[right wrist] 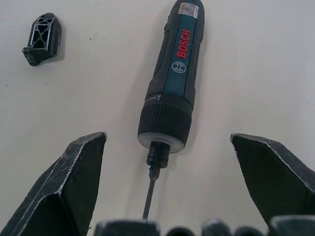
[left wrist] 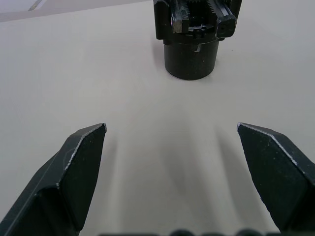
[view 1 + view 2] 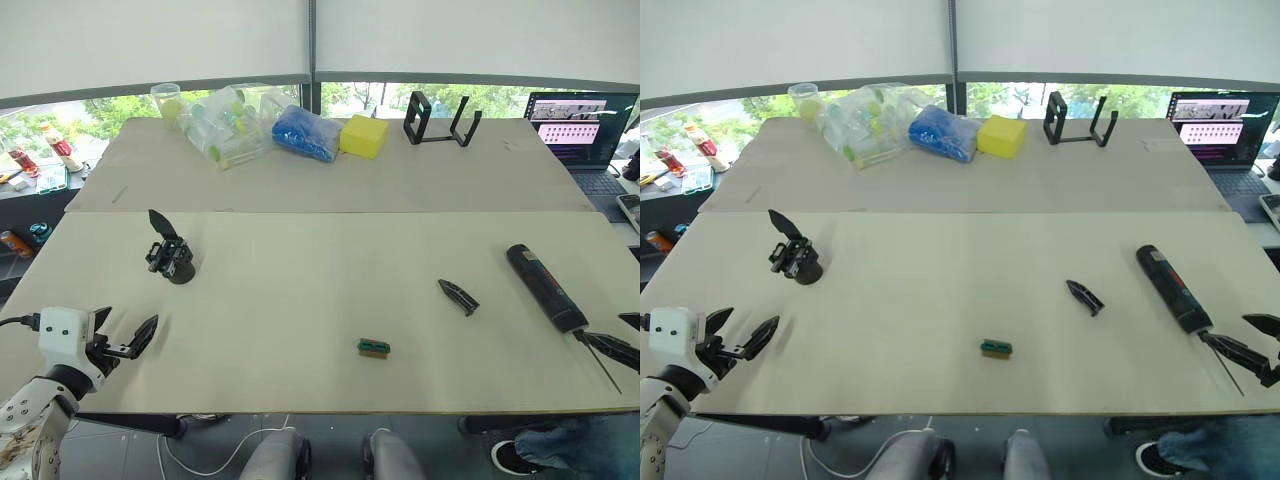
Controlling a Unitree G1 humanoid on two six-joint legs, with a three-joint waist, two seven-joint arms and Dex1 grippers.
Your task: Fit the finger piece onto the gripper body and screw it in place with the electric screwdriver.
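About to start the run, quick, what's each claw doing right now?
Left claw: open, empty, facing the gripper body.
Right claw: open, empty, facing the electric screwdriver.

Two pale tables (image 3: pixel 330 180) pushed together; white blinds (image 3: pixel 150 40) above windows, greenery outside; laptop (image 3: pixel 585 135) far right.

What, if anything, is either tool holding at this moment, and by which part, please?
Nothing is held. The left tool is open short of the gripper body; the right tool is open around the electric screwdriver bit, not touching.
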